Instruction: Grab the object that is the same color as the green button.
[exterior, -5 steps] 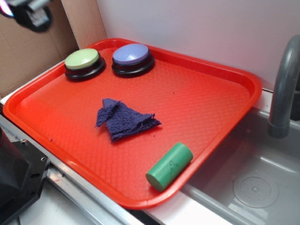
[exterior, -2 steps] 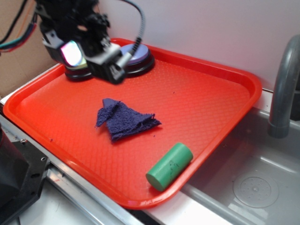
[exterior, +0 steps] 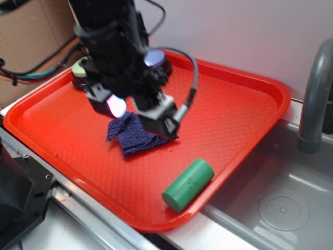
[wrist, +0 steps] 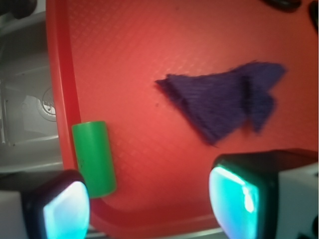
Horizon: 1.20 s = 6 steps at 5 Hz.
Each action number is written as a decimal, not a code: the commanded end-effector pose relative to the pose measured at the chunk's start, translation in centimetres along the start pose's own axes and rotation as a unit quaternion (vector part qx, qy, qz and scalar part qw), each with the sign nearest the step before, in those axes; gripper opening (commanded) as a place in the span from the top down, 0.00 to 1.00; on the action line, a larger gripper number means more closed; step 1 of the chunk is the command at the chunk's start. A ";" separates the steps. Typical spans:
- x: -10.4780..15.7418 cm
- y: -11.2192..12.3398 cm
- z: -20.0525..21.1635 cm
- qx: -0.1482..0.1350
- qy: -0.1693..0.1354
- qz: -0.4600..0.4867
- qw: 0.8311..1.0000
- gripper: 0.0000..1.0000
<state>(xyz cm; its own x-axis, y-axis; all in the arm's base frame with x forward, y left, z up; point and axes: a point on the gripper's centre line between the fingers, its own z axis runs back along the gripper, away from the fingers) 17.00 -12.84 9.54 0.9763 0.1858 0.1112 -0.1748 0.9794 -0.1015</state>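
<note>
Above the blue cloth (exterior: 140, 136) on the red tray (exterior: 244, 114), the gripper (wrist: 149, 196) is wide open and holds nothing, and the green cylinder (exterior: 188, 184) lies by the near rim, so it might roll away if bumped

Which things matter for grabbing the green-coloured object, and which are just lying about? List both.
Job: green cylinder, green button, gripper.
Lying about: blue cloth, blue button, red tray, grey pipe.
</note>
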 end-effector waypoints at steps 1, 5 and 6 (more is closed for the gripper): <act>0.8 -2.8 -4.0 -0.030 0.002 -0.015 0.999 0.00; 0.4 -2.9 -6.5 -0.010 0.022 -0.024 0.999 0.00; 0.5 -2.6 -6.5 -0.007 0.020 -0.014 1.000 0.88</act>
<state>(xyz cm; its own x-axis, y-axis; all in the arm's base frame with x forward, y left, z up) 18.21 -15.75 2.57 0.9883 0.1417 0.0560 -0.1364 0.9866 -0.0899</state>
